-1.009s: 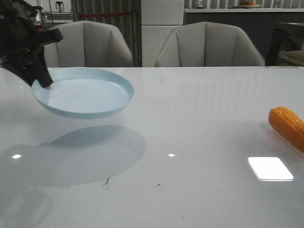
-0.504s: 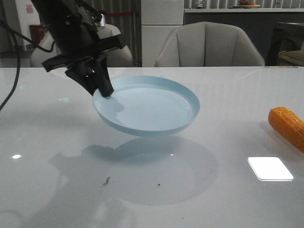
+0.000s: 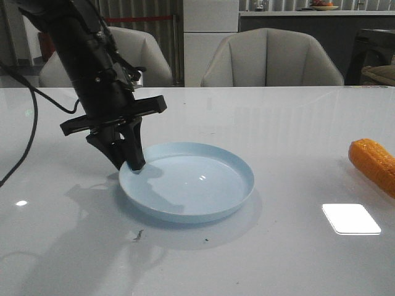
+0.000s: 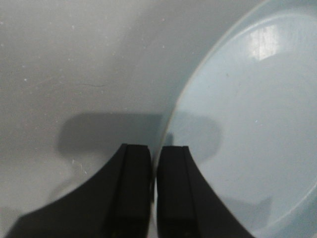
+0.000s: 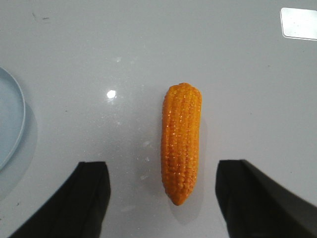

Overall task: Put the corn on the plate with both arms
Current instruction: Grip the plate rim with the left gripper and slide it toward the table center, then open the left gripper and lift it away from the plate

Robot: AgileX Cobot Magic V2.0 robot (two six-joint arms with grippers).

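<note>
Left end effector point(image 3: 137, 165) opening at the left rim of the plate point(image 3: 203, 185), fingers point(image 4: 133, 193) slightly apart with the rim between them; plate sits flat on the table point(image 3: 278, 135), left of centre. Corn point(image 3: 374, 163) lies on the table at the far right edge, well apart from the plate. Right end effector point(image 5: 163, 198) released, fingers spread wide either side of the corn, not touching it.

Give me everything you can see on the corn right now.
The corn is an orange-yellow cob with bumpy kernel rows, tapering to a blunt tip. It lies flat on the white table, to the right of the plate and apart from it. The right hand hovers open above it, fingers either side, not touching.
</note>
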